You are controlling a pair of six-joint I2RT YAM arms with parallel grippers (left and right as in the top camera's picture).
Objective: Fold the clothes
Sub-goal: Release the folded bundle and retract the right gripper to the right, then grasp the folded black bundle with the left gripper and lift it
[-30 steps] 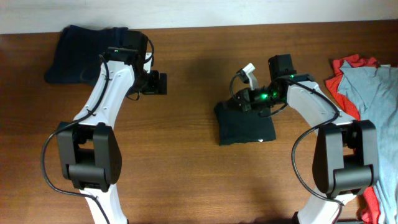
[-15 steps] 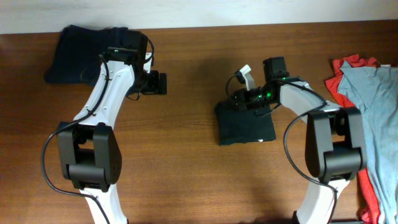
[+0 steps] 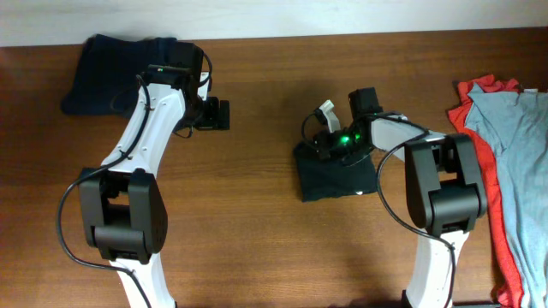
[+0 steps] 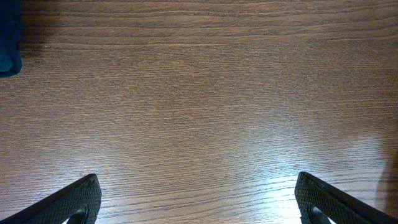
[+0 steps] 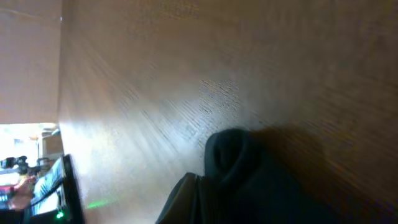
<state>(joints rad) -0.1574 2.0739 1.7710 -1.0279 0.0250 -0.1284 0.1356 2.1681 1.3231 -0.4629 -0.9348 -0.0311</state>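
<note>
Broadly, a wooden table (image 3: 257, 239) is spread beneath everything. At its right edge a grey-blue shirt (image 3: 514, 145) is laid over a red garment (image 3: 467, 120), and a navy garment (image 3: 103, 81) is heaped at the far left. A folded black shirt (image 3: 338, 175) is set right of centre. The right gripper (image 3: 318, 128) is positioned at that shirt's far left corner; it is clenched. The left gripper (image 4: 199, 208) is held released over bare wood beside the navy garment.

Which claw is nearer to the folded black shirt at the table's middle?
Right. The right claw is at the black shirt, upper left corner; the left claw hangs apart over bare wood.
</note>
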